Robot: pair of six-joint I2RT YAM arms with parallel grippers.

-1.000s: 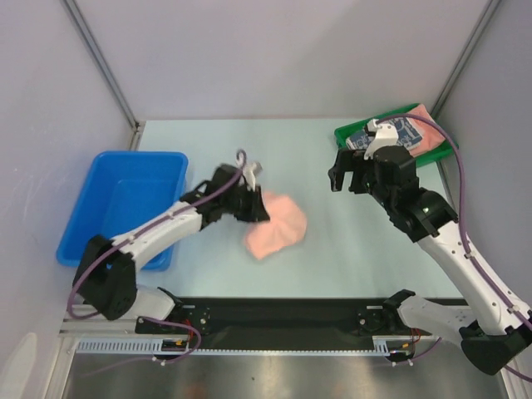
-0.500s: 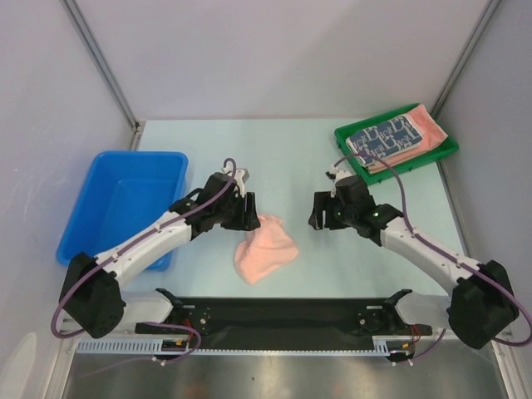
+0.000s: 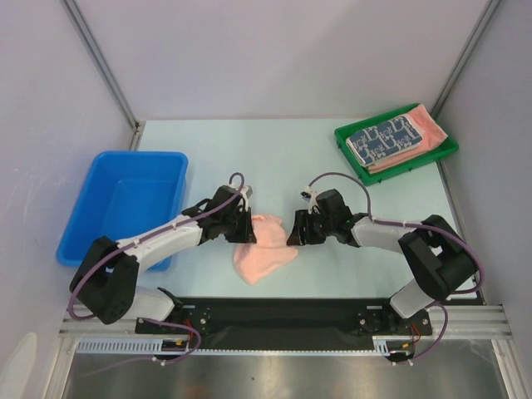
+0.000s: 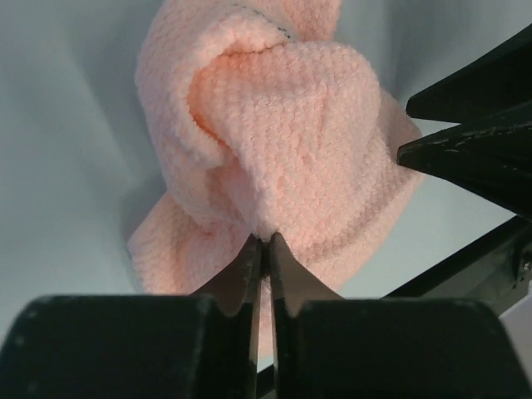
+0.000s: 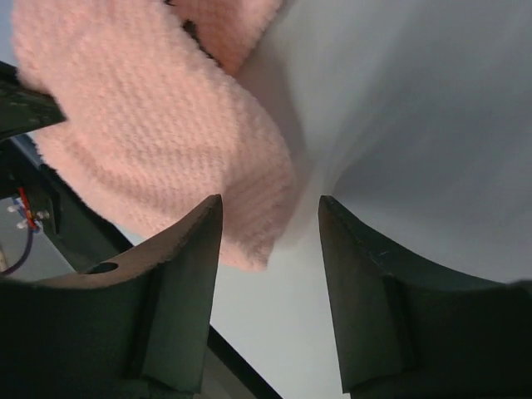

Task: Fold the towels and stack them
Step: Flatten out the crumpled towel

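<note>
A crumpled salmon-pink towel (image 3: 263, 249) lies on the table between my two arms. My left gripper (image 3: 247, 231) is shut on a raised fold of it; in the left wrist view the fingertips (image 4: 268, 243) pinch the towel (image 4: 283, 133) tightly. My right gripper (image 3: 293, 233) sits low at the towel's right edge. In the right wrist view it (image 5: 270, 204) stands open, with a corner of the towel (image 5: 150, 125) reaching between its fingers without being pinched. A folded dark blue patterned towel (image 3: 381, 138) lies on a folded pink one (image 3: 422, 125) in the tray.
The green tray (image 3: 414, 164) stands at the back right. A blue bin (image 3: 125, 204) sits at the left beside my left arm. The black mounting rail (image 3: 283, 314) runs along the near edge.
My right arm swung from near the tray down to the towel's right edge, its jaws narrowing. My left gripper opened, then shut on the towel again. The towel bunched up, shifting slightly toward the near edge.
</note>
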